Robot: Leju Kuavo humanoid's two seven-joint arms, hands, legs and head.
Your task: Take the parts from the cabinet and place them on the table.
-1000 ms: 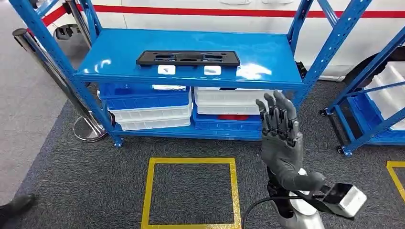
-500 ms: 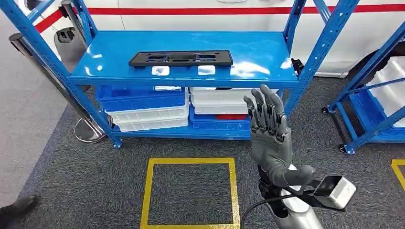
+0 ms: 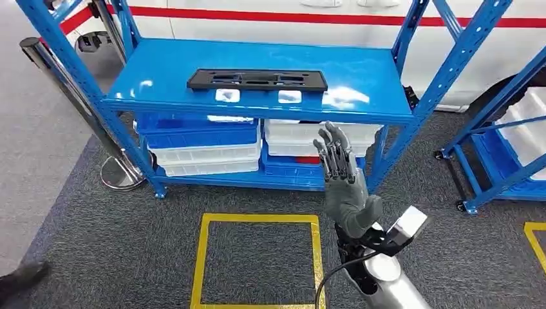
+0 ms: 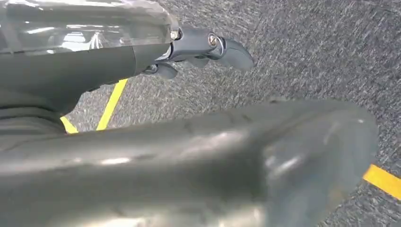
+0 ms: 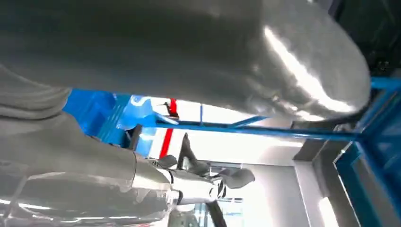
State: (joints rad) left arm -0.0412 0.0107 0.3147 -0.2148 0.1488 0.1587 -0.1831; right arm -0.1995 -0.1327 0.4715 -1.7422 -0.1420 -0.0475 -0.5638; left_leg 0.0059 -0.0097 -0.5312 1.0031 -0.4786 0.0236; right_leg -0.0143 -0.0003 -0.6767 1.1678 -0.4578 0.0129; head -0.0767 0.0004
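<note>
Black part (image 3: 257,79) is laid flat on the blue rack's (image 3: 360,77) top shelf. Right hand (image 3: 342,180) is raised below the shelf edge, fingers spread, nothing held. Left hand's (image 4: 198,47) fingers show in the left wrist view.

We see grey carpet (image 3: 96,257) marked with a yellow taped square (image 3: 257,261), and the corner of another yellow outline (image 3: 534,235) off to the right. A chrome stanchion post (image 3: 64,96) stands on its round base (image 3: 119,174) at the left. A white vehicle with a red stripe (image 3: 270,14) stands along the back. The dark left hand shows at bottom left.
</note>
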